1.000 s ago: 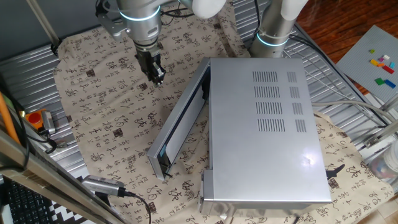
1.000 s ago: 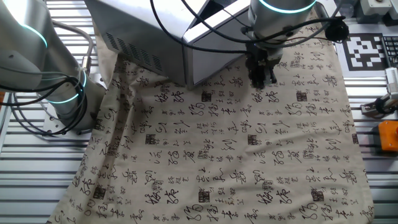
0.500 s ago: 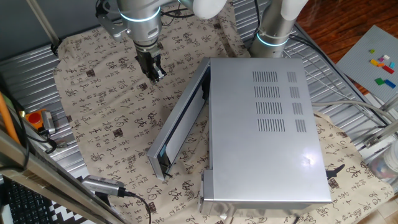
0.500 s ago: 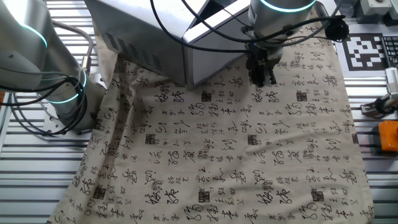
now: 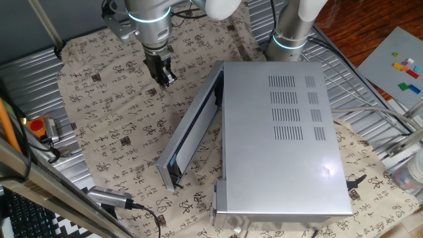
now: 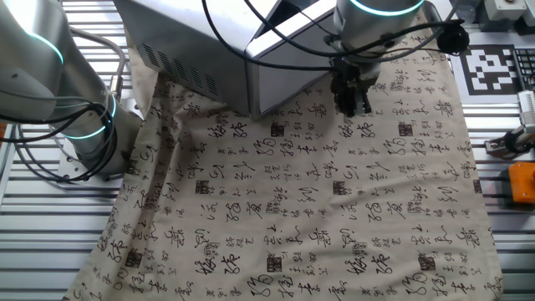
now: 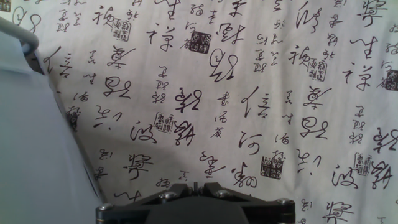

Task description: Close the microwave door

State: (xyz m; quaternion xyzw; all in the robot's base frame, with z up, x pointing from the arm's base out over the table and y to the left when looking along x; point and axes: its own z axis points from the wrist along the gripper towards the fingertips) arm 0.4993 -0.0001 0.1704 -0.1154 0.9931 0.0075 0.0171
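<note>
The microwave (image 5: 284, 132) is a large silver-grey box with vent slots on top, lying on the printed cloth. The microwave door (image 5: 195, 125) stands ajar, swung out to the left with its free end toward the front. My gripper (image 5: 164, 77) is shut and empty, pointing down over the cloth, left of the door's hinged end and apart from it. In the other fixed view the gripper (image 6: 352, 102) hangs just right of the door's pale outer face (image 6: 288, 79). In the hand view the fingertips (image 7: 195, 186) are together and the door panel (image 7: 31, 155) fills the left.
A second arm's base (image 5: 291, 33) stands behind the microwave and also shows in the other fixed view (image 6: 84, 117). An orange object (image 5: 39, 125) sits at the left table edge. A cable plug (image 5: 109, 197) lies near the front left. A grey brick plate (image 5: 403, 66) is at the far right.
The gripper has not moved from its place. The door has not moved.
</note>
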